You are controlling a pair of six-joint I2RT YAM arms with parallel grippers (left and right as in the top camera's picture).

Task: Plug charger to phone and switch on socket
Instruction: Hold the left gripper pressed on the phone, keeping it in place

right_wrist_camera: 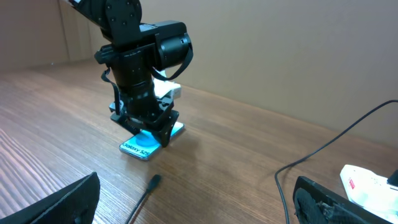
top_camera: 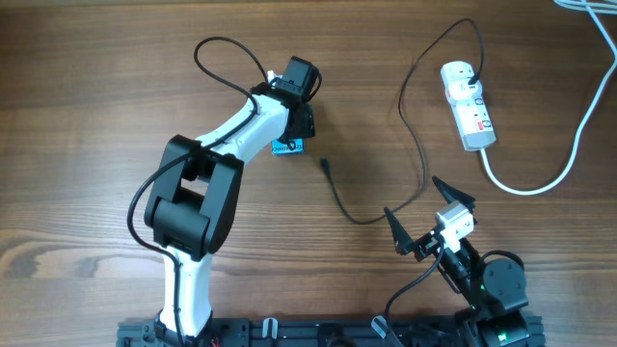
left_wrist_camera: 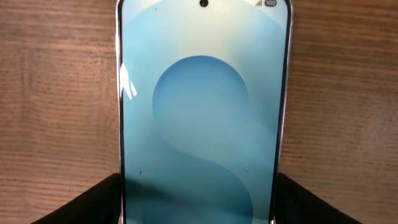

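The phone (top_camera: 287, 146) lies flat on the wooden table with its teal screen lit, and it fills the left wrist view (left_wrist_camera: 202, 112). My left gripper (top_camera: 294, 135) stands over it, its black fingers (left_wrist_camera: 87, 205) pressed against the phone's two long edges. The charger's black plug tip (top_camera: 326, 166) lies loose on the table just right of the phone (right_wrist_camera: 144, 144), also seen from the right wrist (right_wrist_camera: 153, 181). Its thin cable (top_camera: 419, 145) loops up to the white socket (top_camera: 468, 118). My right gripper (top_camera: 419, 207) hangs open and empty near the cable's bend.
A thick white cord (top_camera: 578, 125) runs from the socket off to the upper right corner. The socket's end (right_wrist_camera: 370, 183) shows beside my right finger. The left arm's own black cable (top_camera: 227, 58) arcs above the phone.
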